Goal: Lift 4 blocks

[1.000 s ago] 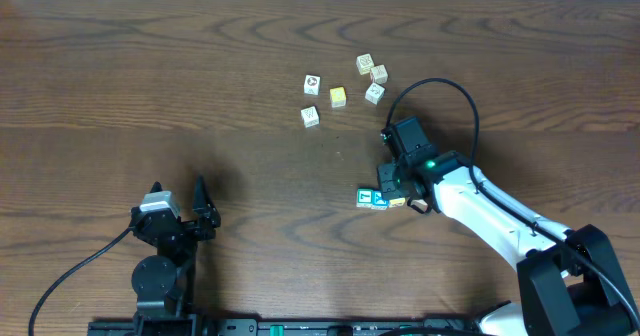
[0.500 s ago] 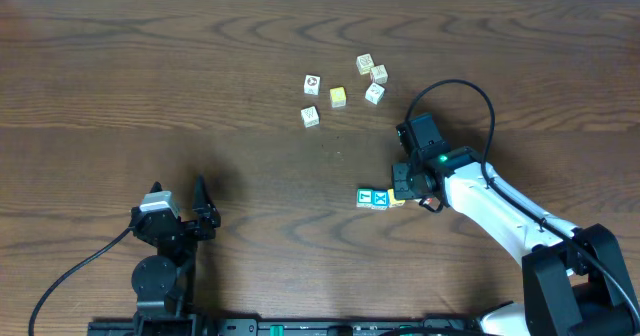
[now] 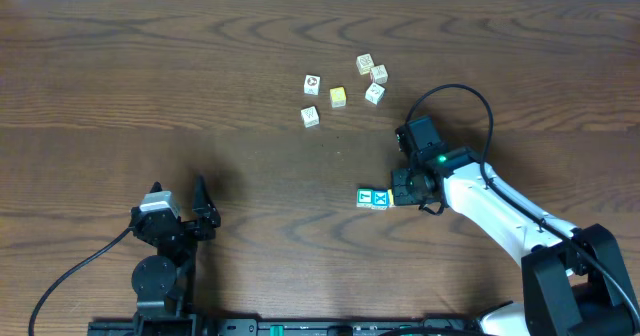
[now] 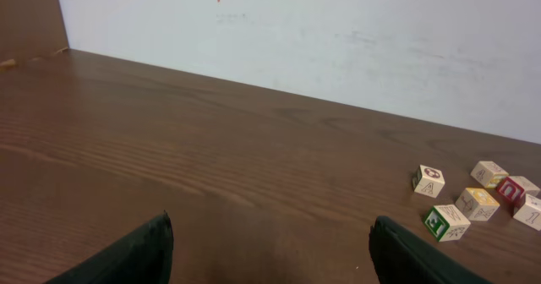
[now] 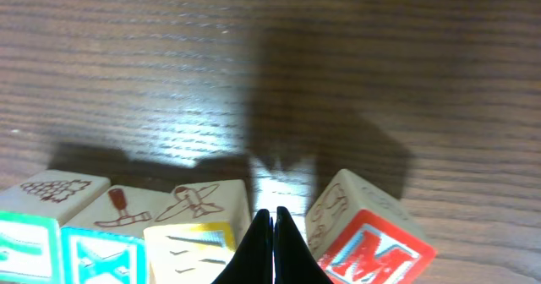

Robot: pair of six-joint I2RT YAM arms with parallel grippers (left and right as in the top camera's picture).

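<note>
Blocks: the teal-green block [image 5: 21, 250], blue X block [image 5: 101, 254] and yellow-orange block [image 5: 196, 248] lie in a row on the table [image 3: 150, 76], apparently touching. The teal-green one is on one side of the blue X block and the yellow-orange one on the other.
Red M block [image 5: 376, 250]: beyond the yellow-orange block from the blue X block, turned askew, with a gap between them. None of the four is lifted.
Right gripper [image 5: 273, 221]: jaws pressed fully together, holding nothing. The tips stand low in that gap, two blocks along from the blue X block.
Left gripper [image 4: 270, 223]: jaws spread wide and empty, well apart from the blue X block toward the robot's left.
Step in hand: probably squaring the red M block up to the row so that all four can be squeezed as one.
Doing it well: keep the tips low and push slowly on the red M block's flat face, not its corner, until it sits flush. Then open wide and clamp the row end to end, with pressure in line toward the blue X block, or the row may buckle.
Pale cubes [image 3: 338, 97]: a loose cluster well apart from the blue X block, farther from the robot. Leave them.
Surface: dark wood grain, glossy, with glare in the right wrist view. The blocks likely slide easily.
Room: a plain white wall [image 4: 338, 39] behind the table's far edge.
</note>
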